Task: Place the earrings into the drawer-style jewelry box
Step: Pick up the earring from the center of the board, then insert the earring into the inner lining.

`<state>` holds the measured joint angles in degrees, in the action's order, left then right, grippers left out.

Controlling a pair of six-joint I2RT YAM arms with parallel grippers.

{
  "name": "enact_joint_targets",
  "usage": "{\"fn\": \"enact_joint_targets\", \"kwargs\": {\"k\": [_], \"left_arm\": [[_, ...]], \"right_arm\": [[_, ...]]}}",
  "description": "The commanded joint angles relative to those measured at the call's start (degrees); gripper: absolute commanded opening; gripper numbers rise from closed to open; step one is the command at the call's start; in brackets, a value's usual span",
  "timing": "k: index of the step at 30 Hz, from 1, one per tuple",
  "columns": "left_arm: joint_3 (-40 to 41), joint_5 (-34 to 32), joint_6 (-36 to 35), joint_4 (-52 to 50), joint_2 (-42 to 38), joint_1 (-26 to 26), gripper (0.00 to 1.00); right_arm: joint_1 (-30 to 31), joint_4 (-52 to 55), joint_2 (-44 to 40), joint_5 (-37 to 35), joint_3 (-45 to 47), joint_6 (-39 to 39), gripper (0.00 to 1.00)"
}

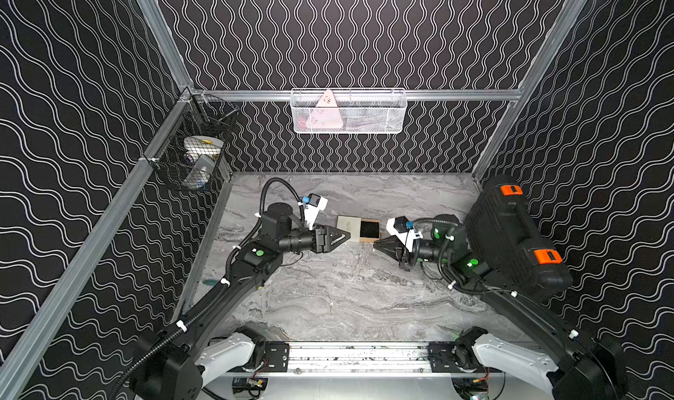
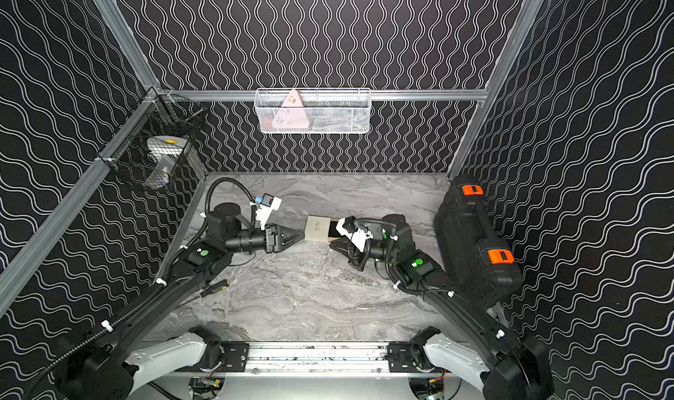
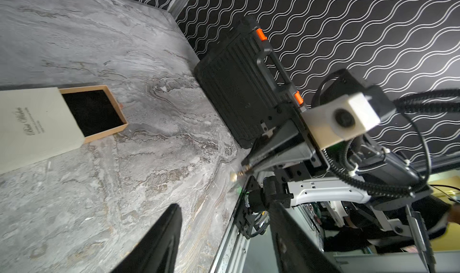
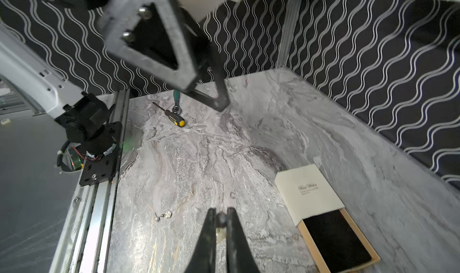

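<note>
Counting two earrings (image 4: 162, 215), one drawer-style jewelry box (image 4: 310, 193).

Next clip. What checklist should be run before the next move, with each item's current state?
1. The drawer of the jewelry box pulled out, lining bare: ok.
2. The right gripper shut on the held earring: ok.
3. The held earring above the drawer: not ok, it is beside it.
4. The left gripper open: ok; touching the jewelry box: no.
5. The second earring visible on the table: ok.
</note>
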<state>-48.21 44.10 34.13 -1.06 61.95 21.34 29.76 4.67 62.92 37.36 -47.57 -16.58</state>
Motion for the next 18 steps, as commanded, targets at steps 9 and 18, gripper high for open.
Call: {"fn": "enact_joint_targets", "kwargs": {"k": [9, 18], "left_arm": [[3.91, -5.14, -3.36, -4.44, -7.18, -0.04, 0.61], [5.07, -6.08, -3.89, -5.98, -9.92, 0.02, 0.6]], "right_arm": [[-3.35, 33.21, 20.71, -7.25, -24.61, 7.79, 0.06], [-6.07, 49.27, 40.78, -10.64, -44.85, 5.53, 0.06]]}}
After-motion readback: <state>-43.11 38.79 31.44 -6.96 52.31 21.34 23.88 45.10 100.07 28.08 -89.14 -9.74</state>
